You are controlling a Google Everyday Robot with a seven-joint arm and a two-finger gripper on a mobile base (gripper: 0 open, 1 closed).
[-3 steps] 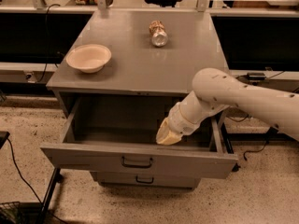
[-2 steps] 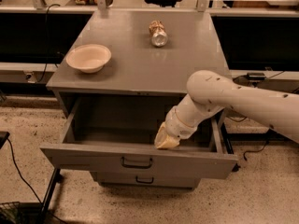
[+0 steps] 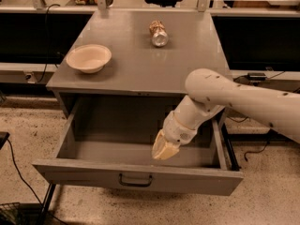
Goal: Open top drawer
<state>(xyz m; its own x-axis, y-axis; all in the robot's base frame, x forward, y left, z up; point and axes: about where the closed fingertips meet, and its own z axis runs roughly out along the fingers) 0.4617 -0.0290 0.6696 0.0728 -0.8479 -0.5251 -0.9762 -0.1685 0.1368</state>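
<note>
The top drawer (image 3: 136,178) of the grey metal cabinet stands pulled far out, its inside bare. Its flat grey front faces me with a small dark bail handle (image 3: 135,180) at the centre. My gripper (image 3: 164,150) hangs on the white arm over the right part of the open drawer, just behind the front panel and above and to the right of the handle. It touches nothing that I can see. The lower drawers are hidden under the open one.
On the cabinet top (image 3: 140,64) a beige bowl (image 3: 88,57) sits at the left and a can (image 3: 158,33) lies on its side at the back. Cables run on the speckled floor at left and right. Dark shelving stands behind.
The gripper has shifted a little to the left and toward the drawer's front. The drawer seems to have come out slightly farther.
</note>
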